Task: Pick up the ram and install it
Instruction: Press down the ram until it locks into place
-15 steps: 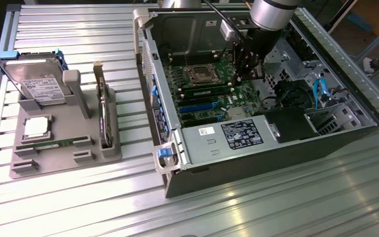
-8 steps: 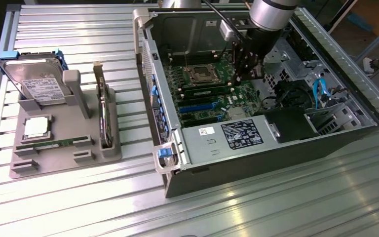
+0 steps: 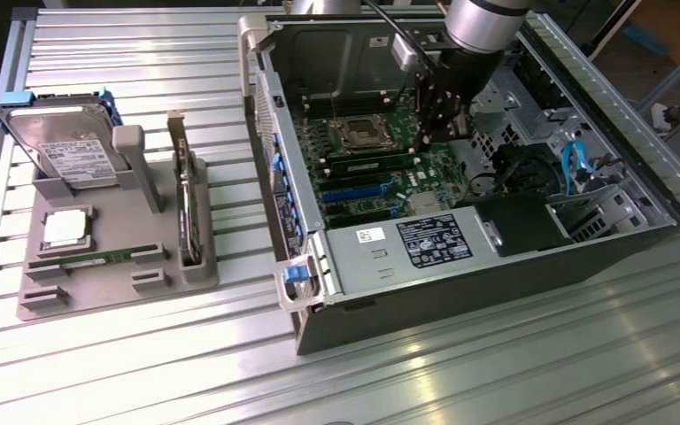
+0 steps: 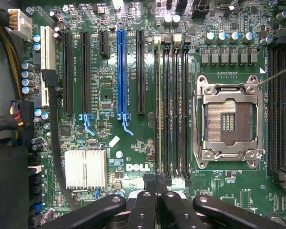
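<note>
The gripper [image 4: 156, 183] hangs inside the open computer case [image 3: 316, 292], fingers together – holding nothing. The ram [image 4: 157, 105] stands in a motherboard slot, beside the CPU socket [image 4: 229, 121].

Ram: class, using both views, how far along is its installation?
Done: the ram looks to be standing edge-on in a memory slot beside the CPU socket, off the tray.
In hand: the gripper sits over that slot's end with its fingers shut, gripping nothing visible.
Left: whether the ram is fully latched cannot be told.
</note>
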Available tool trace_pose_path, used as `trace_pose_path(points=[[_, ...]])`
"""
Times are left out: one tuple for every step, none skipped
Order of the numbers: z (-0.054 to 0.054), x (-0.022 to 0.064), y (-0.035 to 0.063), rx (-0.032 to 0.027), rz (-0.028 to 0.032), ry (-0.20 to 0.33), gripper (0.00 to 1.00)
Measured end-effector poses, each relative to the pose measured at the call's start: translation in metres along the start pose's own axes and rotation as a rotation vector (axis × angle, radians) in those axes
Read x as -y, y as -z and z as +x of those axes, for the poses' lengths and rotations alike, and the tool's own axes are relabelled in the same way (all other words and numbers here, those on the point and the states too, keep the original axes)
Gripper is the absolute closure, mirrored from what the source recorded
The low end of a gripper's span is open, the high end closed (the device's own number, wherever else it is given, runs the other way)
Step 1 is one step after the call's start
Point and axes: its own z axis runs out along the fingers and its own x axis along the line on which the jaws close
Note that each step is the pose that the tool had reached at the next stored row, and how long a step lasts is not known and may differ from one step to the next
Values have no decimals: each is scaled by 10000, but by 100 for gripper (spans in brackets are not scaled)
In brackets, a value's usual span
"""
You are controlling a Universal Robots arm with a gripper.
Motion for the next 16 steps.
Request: trace_pose_path(points=[[-1, 0, -16, 0, 0, 0, 89], [-1, 1, -37, -1, 0, 0, 89], [-1, 1, -50, -1, 0, 0, 89], [-1, 1, -56, -2, 0, 0, 89], [-1, 1, -55, -2, 0, 0, 89], [-2, -1, -57, -2, -1, -2, 89], [-6, -9, -61, 1, 0, -2, 89], [-10, -15, -64, 1, 0, -1, 89], [-15, -19, -66, -1, 0, 0, 89], [-18, -20, -67, 2, 1, 0, 89], [-18, -20, -67, 1, 1, 1, 89], [-18, -20, -67, 0, 0, 1, 89], [-18, -20, -67, -1, 0, 1, 89], [-19, -20, -71, -1, 0, 0, 89], [-20, -20, -78, -1, 0, 0, 89], [-22, -19, -90, 1, 0, 0, 89]])
